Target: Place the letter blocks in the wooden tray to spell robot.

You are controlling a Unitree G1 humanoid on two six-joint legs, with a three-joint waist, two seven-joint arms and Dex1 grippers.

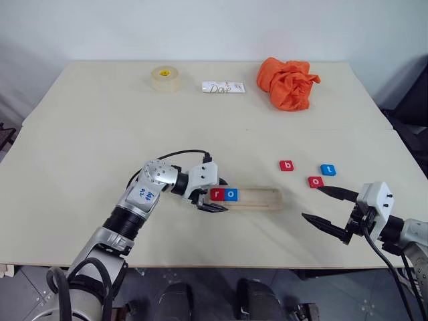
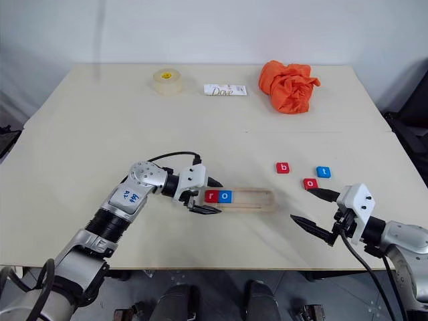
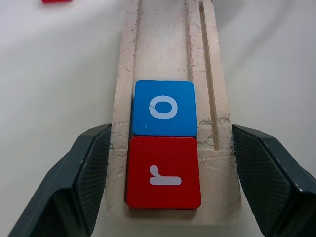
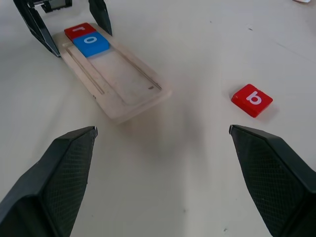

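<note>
Left gripper straddling the wooden tray at its nine o'clock end, fingers spread on either side, gripping nothing. Right gripper parted wide, hovering at four o'clock of the tray. Tray lying lengthwise three to nine o'clock on the beige table. Red r and blue o seated at its nine o'clock end. Red b, red o and blue t loose towards two o'clock. Orange cloth, tape roll and Dove wrapper along the far edge, white wall behind.

I'm looking at what seems a robot test room: a plain pale table against a bare white wall, carrying unrelated props, a tape roll, a Dove wrapper, a crumpled orange cloth, with grey floor tiles below.
</note>
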